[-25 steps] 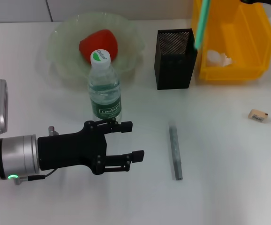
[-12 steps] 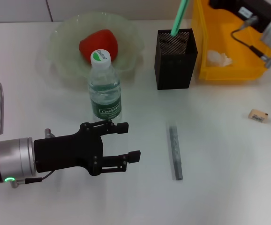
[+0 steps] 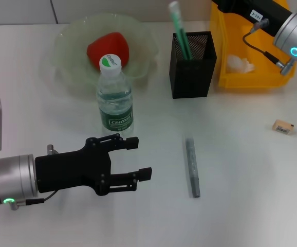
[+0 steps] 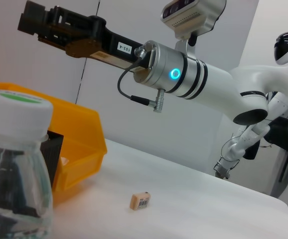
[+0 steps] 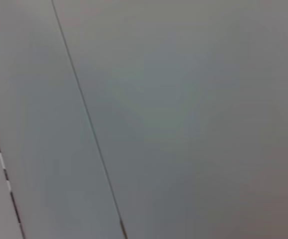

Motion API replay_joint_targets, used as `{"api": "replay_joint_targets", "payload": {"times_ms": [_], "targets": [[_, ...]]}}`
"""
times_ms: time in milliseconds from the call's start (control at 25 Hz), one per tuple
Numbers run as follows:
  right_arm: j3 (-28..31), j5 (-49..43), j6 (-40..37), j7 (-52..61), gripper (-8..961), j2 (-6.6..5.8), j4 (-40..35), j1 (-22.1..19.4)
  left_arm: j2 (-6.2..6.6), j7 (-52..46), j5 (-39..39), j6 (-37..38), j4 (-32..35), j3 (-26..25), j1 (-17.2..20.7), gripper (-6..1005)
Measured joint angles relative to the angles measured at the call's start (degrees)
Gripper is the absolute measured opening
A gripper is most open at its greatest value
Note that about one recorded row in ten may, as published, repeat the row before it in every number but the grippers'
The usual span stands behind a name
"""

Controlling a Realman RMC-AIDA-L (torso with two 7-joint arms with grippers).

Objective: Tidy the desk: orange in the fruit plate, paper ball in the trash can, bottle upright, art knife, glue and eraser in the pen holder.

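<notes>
Two items were not yet in the pen holder (image 3: 191, 64): the grey art knife (image 3: 191, 166) lay flat on the desk well in front of the holder, and the eraser (image 3: 283, 126) sat in front of the yellow bin (image 3: 287, 43), off to the holder's right. You had the green glue stick (image 3: 180, 28) leaning inside the holder, its top poking out. The bottle (image 3: 114, 96) stood upright to the holder's left, just in front of the fruit plate (image 3: 66, 43), which held a red fruit (image 3: 108, 48); a paper ball (image 3: 239, 64) lay in the bin.

Your left gripper (image 3: 138, 158) hovered low with its fingers spread and nothing between them, just in front of the bottle. Your right gripper (image 3: 218, 2) was above and behind the holder, mostly out of sight, so I cannot tell how its fingers stood.

Watch the bottle: it looked light and tall, and a sideways sweep of the left arm toward the knife could tip it. The leaning stick could also crowd the holder's mouth when you drop the knife in.
</notes>
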Motion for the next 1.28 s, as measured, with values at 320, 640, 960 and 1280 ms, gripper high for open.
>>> {"api": "replay_joint_targets", "payload": {"times_ms": [320,640,960,1280], "targets": [[0.3,-7.2,-5.9,11.6,540,-1.04,-11.2,-6.0,-0.03,-0.1,-0.1,0.1,0.0,-0.1,0.3,801],[6.5,-45.4,-19.0,44.9,538,-1.23,-42.1,-10.6,-0.02,-0.1,-0.1,0.3,0.2,0.2,0.1,801],[7.2,-90.4,-43.0,63.5,536,-1.99,-64.9,-1.2,-0.1,0.2,0.0,0.6,0.5,0.5,-0.4,801],[-2.8,-107.6,-38.0,60.9,530,-0.56,-59.5,-0.5,-0.26,0.4,0.0,0.8,0.2,0.5,-0.5,802]]}}
